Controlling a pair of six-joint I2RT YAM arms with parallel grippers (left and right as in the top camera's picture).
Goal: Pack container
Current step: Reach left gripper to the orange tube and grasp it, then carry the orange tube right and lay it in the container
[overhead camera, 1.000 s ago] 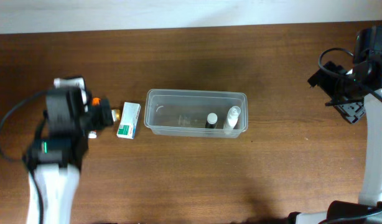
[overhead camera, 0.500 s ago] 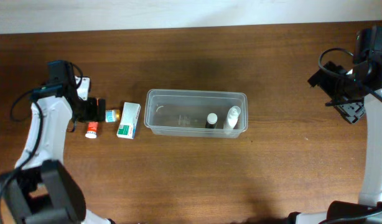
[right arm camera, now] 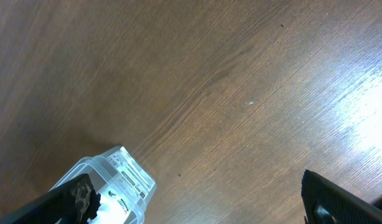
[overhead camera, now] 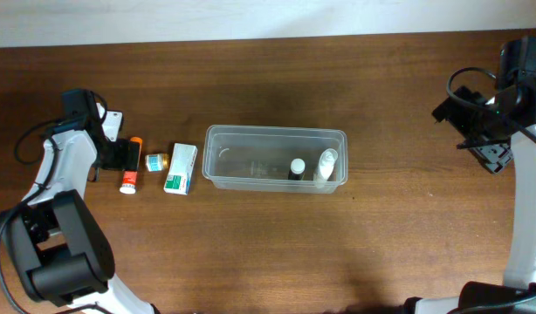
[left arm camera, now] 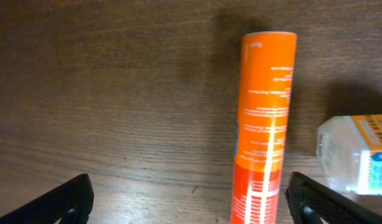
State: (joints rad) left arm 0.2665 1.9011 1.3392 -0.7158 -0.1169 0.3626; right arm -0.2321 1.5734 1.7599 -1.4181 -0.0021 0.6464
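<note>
Clear plastic, rectangular and round-cornered, the container [overhead camera: 268, 130] sits mid-tabletop [overhead camera: 381, 244], its long axis running parallel to the far edge and its open top facing up. At its right end you have a small black bottle with a white cap [overhead camera: 297, 167] and a white bottle [overhead camera: 326, 166] inside. Towards the left edge, in a row, lie a white-and-green box [overhead camera: 181, 167], a small clear bottle with a teal label [overhead camera: 156, 161] and an orange tube [overhead camera: 127, 180]. The left gripper [overhead camera: 118, 155] hangs over the tube. The right gripper [overhead camera: 477, 135] is near the right edge, well apart.

On your left wrist, the jaws are spread wide. The tube lies between the fingers, nearer the right one.

On your right wrist, the jaws are wide and hold nothing. A corner of the container shows at lower left.
</note>
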